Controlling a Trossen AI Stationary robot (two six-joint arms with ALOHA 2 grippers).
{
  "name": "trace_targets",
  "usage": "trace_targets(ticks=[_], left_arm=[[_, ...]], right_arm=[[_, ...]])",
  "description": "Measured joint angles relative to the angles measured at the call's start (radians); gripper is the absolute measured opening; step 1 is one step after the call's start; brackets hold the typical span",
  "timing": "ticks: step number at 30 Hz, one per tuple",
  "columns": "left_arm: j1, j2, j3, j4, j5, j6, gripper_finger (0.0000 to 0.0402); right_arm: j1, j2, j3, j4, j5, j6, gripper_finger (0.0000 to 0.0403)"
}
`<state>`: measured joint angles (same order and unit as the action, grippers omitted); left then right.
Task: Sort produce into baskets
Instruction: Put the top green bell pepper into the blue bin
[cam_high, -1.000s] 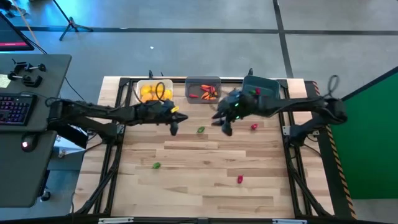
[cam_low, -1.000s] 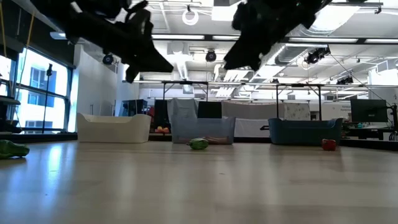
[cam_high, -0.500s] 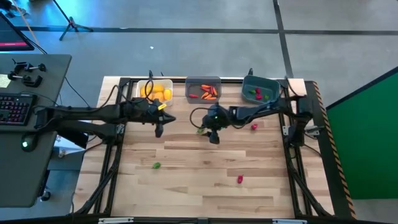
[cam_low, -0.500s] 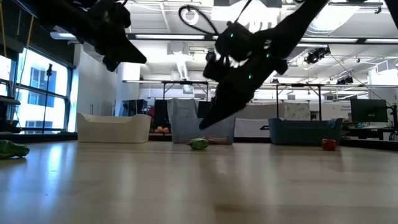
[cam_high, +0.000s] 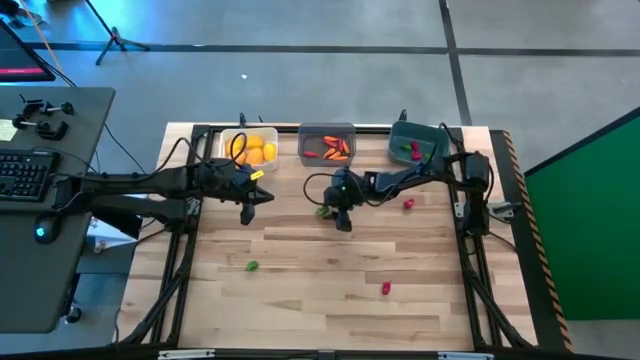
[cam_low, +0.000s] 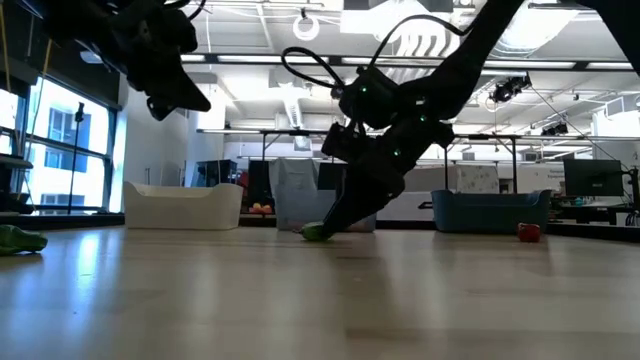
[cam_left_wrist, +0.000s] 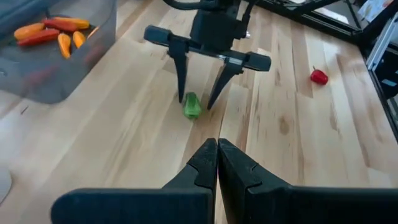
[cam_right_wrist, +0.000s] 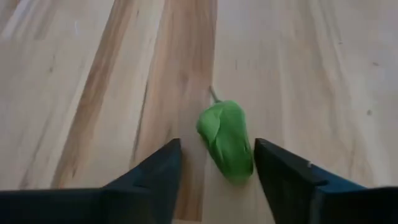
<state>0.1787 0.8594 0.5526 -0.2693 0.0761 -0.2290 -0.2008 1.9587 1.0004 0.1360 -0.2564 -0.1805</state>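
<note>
Your right gripper is down at the table just in front of the translucent grey bin, fingers spread and straddling a small green pepper piece that lies on the wood between the tips; the right wrist view shows the piece close to one finger, but you cannot tell whether it touches. Your left gripper hangs above the table in front of the white bin, its fingers pressed together with nothing between them. The white bin holds round yellow-orange fruits, the grey bin holds slim orange-red pieces, and the dark teal bin at the far right holds red and green bits. Loose produce on the table: a red piece to the right of your right gripper, near the teal bin; a second green piece toward the near left; and another red piece toward the near right, well apart from both grippers. All three bins stand in a row along the far edge.
</note>
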Motion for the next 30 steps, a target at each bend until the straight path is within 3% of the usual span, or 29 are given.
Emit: trace_targets(ticks=[5,10,16,25,30], left_arm=[[0.0,0.001,0.0,0.004,-0.022,0.03,0.0],[0.002,0.003,0.0,0.002,-0.133,0.022,0.0],[0.051,0.02,0.0,0.003,-0.205,0.003,0.0],[0.111,0.048,0.0,0.06,-0.221,0.112,0.0],[0.111,0.048,0.001,0.06,-0.225,0.135,0.0]], right_arm=[[0.0,0.0,0.0,-0.002,-0.003,0.081,0.0118],[-0.016,-0.053,0.0,-0.009,0.0,0.269,0.0019],[-0.051,-0.267,0.001,-0.161,0.171,0.511,0.0037],[-0.253,-0.578,0.001,-0.805,0.589,0.796,0.0016],[-0.424,-0.595,0.0,-0.907,0.621,0.782,0.0014]])
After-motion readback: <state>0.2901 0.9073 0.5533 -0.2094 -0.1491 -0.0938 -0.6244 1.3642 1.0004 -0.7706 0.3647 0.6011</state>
